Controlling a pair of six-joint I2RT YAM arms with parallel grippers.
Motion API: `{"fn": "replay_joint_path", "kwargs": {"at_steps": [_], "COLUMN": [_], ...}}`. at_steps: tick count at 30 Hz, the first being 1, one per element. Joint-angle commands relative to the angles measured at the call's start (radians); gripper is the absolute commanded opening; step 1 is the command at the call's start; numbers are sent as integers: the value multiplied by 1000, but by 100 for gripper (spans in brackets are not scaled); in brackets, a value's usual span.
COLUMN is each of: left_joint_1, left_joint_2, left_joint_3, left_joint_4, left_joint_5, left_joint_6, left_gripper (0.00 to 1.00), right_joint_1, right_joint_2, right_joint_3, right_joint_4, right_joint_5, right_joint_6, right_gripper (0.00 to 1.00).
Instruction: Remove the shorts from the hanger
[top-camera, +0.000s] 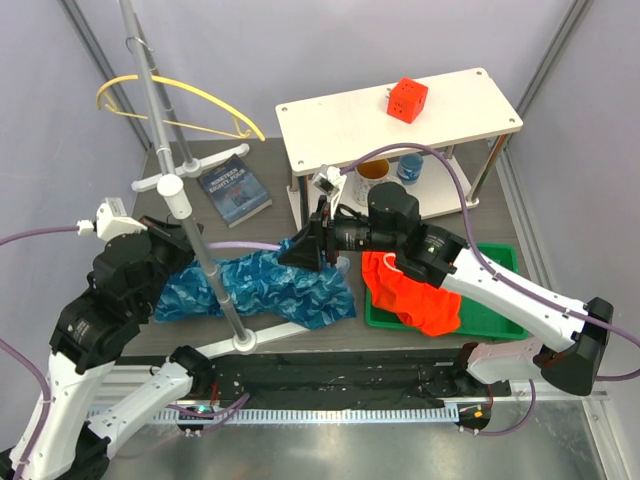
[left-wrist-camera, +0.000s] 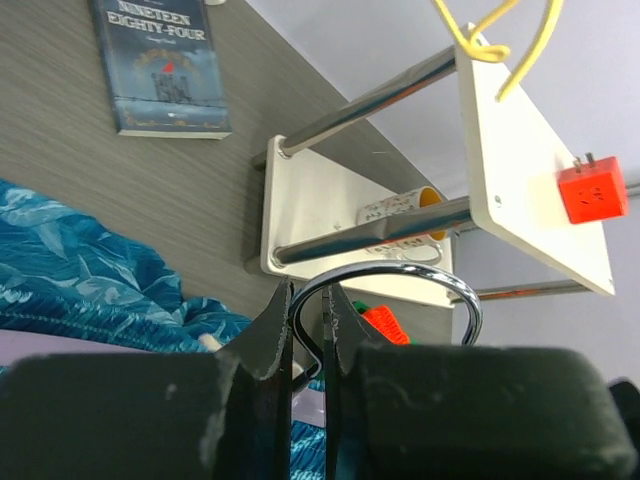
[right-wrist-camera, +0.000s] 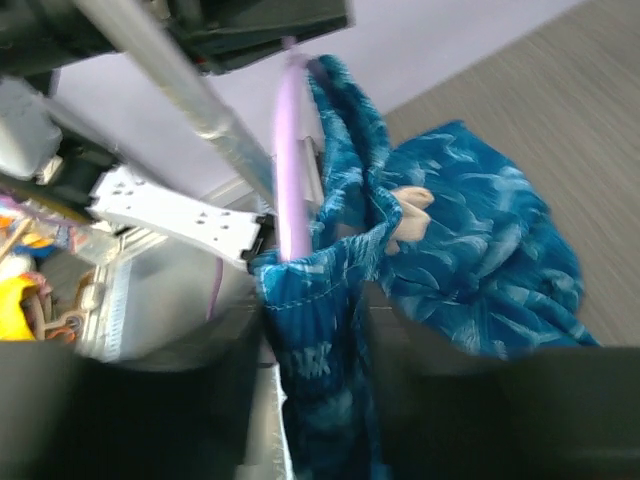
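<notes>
Nearest the lens in the left wrist view: left pincer (left-wrist-camera: 308, 300), its 2 dark fingers (left-wrist-camera: 270, 345) pressed together on the chrome hanger hook (left-wrist-camera: 400, 272), wire pinched between them.

Overhead view, left side: chrome rack pole (top-camera: 200, 255) slants across the left arm. A yellow hoop (top-camera: 175, 100) sits behind the pole's upper part. A book (top-camera: 235, 188) lies flat on the grey worktop (top-camera: 262, 152), just right of the pole's crossbar.

Centre: blue-teal shorts (top-camera: 270, 285) hang from a purple hanger above the worktop, between the 2 arms, with 1 end reaching under the left arm's wrist.

The right pincer (right-wrist-camera: 315, 345) is opening around a bunched edge of the blue-teal shorts, and that fold is raised above the rest of the cloth.

Right: orange shorts (top-camera: 410, 290) are heaped over the left rim of a green tray (top-camera: 495, 300), partly under the right arm. They lie just beside the blue-teal pair and well apart from the hanger hook.

Far right: a white shelf (top-camera: 440, 125) stands on the worktop with a red cube (top-camera: 407, 100) on top and 2 cups (top-camera: 376, 172) underneath.
</notes>
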Motion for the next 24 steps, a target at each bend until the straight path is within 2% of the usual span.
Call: {"fn": "replay_joint_path", "kwargs": {"at_steps": [1, 3, 5, 8, 15, 20, 22, 24], "left_joint_1": [-5, -4, -4, -4, -4, -4, -4, -4], "left_joint_2": [-44, -64, -70, -76, -87, -96, -96, -96], "left_joint_3": [-18, -26, -25, -20, -23, -32, -31, -28], "left_joint_4": [-13, -16, -33, -62, -103, -100, -102, -99], "left_joint_5": [-82, -101, -111, -117, -128, -122, -124, -127], "left_joint_6": [-48, -59, -62, -62, -64, -73, -74, -73], "left_gripper": [0, 0, 1, 1, 0, 0, 1, 0], "right_joint_1": [-11, -9, -9, -9, -3, 12, 26, 35], "right_joint_2": [-31, -33, -31, -7, 98, 170, 171, 155], "right_joint_3": [66, 64, 69, 100, 230, 320, 322, 307], "right_joint_4": [-136, -149, -150, -158, -211, -267, -259, -220], "right_joint_5": [190, 220, 241, 254, 245, 205, 188, 186], "right_joint_6": [-5, 12, 26, 44, 64, 64, 66, 59], "right_gripper": [61, 73, 79, 82, 81, 61, 62, 69]}}
